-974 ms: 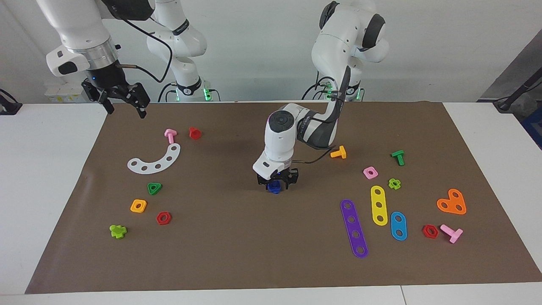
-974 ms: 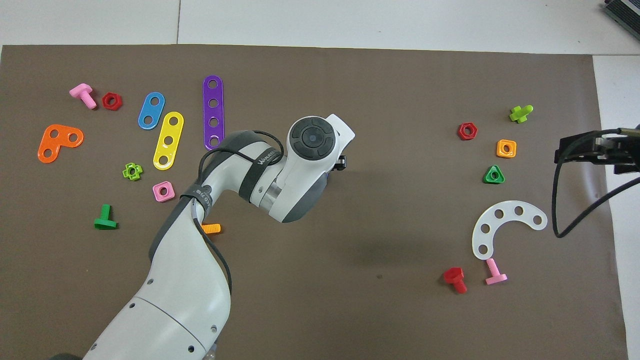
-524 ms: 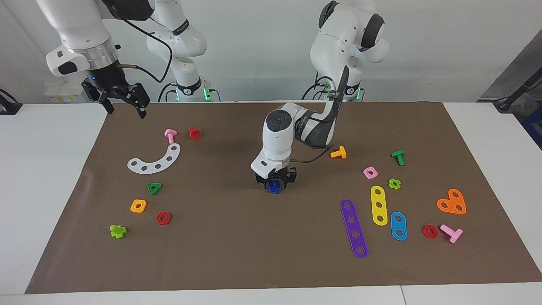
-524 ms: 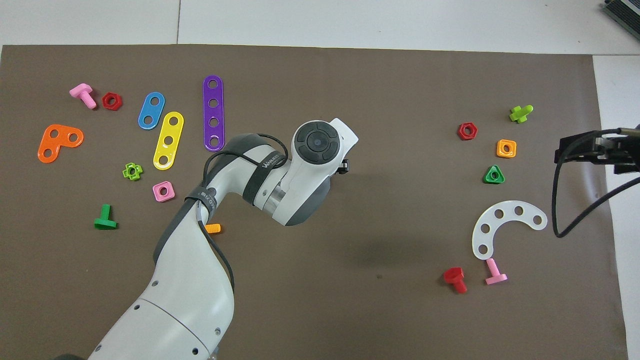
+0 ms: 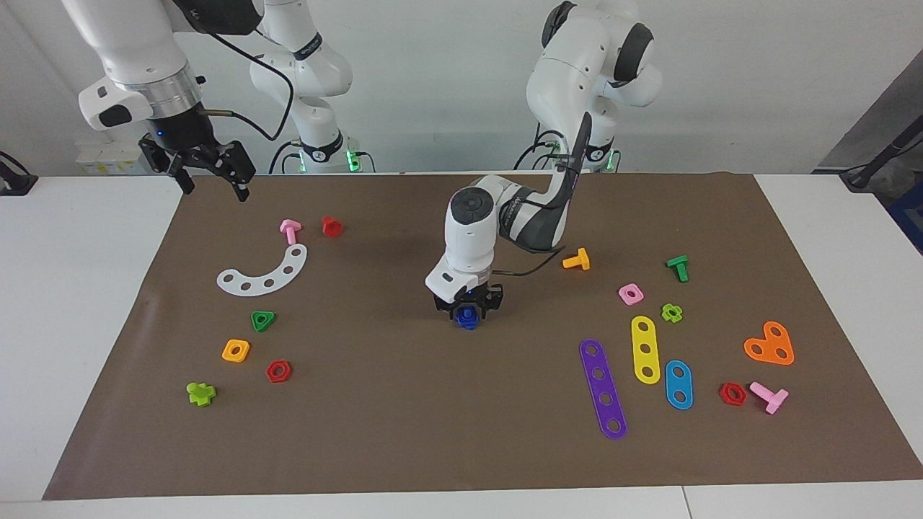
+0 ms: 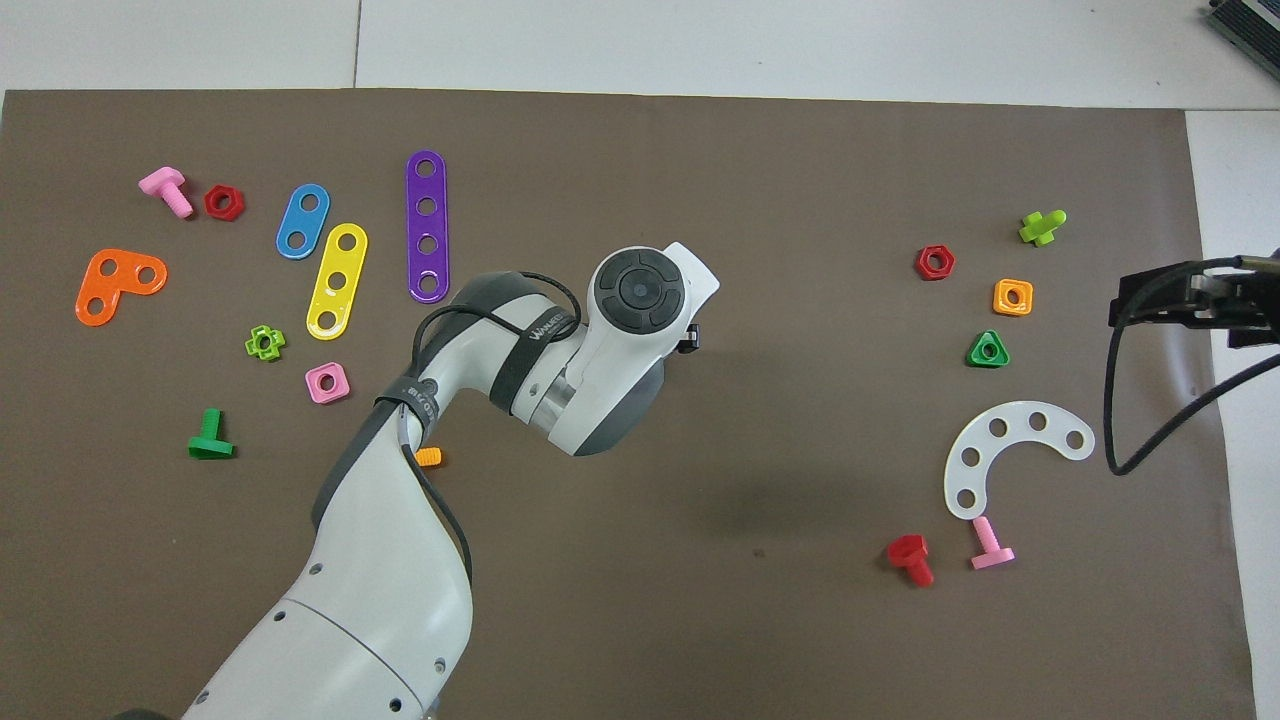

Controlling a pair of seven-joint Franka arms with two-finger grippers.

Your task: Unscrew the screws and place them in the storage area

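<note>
A dark-blue screw (image 5: pixel 467 317) stands on the brown paper mat (image 5: pixel 375 425) near its middle. My left gripper (image 5: pixel 467 308) points straight down over it, its black fingers still open and closing around the screw's two sides. In the overhead view the left wrist (image 6: pixel 640 290) hides the screw. My right gripper (image 5: pixel 210 173) hangs open and empty above the mat's corner at the right arm's end, and it also shows as the right gripper (image 6: pixel 1190 300) from overhead. No storage area is marked; small coloured pieces lie scattered toward both ends of the mat.
Toward the left arm's end lie a purple strip (image 5: pixel 603 388), a yellow strip (image 5: pixel 645 349), a blue strip (image 5: pixel 678 384), an orange plate (image 5: pixel 770 344) and an orange bolt (image 5: pixel 577 259). Toward the right arm's end lie a white curved strip (image 5: pixel 265 272), a green triangular nut (image 5: pixel 262 320) and a red nut (image 5: pixel 278 370).
The left wrist has shifted slightly toward the right arm's end and turned a little over the blue screw, its fingers drawing in on it. The right arm has not moved.
</note>
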